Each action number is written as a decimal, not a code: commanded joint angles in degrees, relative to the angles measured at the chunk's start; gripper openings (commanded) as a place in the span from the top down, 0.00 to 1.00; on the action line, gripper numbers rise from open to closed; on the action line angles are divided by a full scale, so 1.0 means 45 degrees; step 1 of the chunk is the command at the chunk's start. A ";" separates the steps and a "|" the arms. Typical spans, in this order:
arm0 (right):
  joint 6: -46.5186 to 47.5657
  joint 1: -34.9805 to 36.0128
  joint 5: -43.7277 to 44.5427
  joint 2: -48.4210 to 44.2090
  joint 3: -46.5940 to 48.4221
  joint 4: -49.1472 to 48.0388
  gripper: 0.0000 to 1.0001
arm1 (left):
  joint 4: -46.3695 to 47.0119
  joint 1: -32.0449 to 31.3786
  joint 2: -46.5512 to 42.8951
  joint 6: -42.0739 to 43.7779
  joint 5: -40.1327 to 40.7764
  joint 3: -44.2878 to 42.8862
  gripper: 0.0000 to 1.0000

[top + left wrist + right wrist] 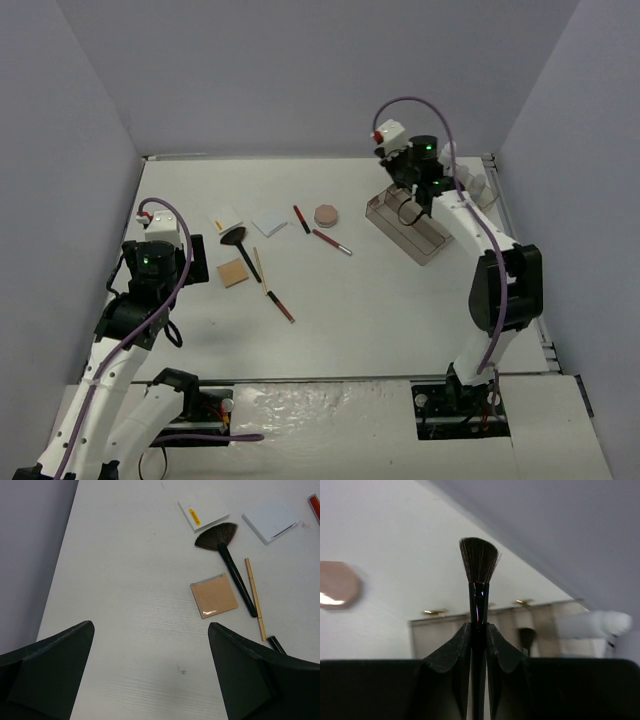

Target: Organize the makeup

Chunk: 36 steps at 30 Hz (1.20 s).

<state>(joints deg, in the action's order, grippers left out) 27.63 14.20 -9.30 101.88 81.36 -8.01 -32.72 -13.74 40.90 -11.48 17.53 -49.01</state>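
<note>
My right gripper [408, 193] is shut on a black brush [479, 565] and holds it above the clear smoky tray [432, 252] at the right; the bristles stick out past the fingertips [459, 647]. Another brush head [526, 637] stands in the tray [440, 635]. My left gripper [150, 675] is open and empty over bare table at the left. Ahead of it lie a tan pad [213, 595], a black fan brush [225, 555], a white pad [203, 514], a pale-blue pad [271, 520] and a wooden pencil [255, 597]. The pink compact [327, 214] lies mid-table.
Two red pencils [301, 219] [331, 241] lie near the compact, and a black-and-red pencil [279, 304] lies nearer the front. White-capped bottles [470, 185] stand behind the tray by the right wall. Grey walls close in the table on three sides.
</note>
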 commanded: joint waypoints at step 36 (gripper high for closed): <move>0.0946 -0.2165 0.0000 0.1101 0.2770 -0.0335 0.34 | 0.0635 0.0123 -0.0036 -0.0188 -0.0227 -0.0358 0.03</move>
<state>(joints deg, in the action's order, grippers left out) 38.05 -0.88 -10.66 117.56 89.49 -6.14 -32.71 -13.74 41.01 -12.21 16.32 -49.01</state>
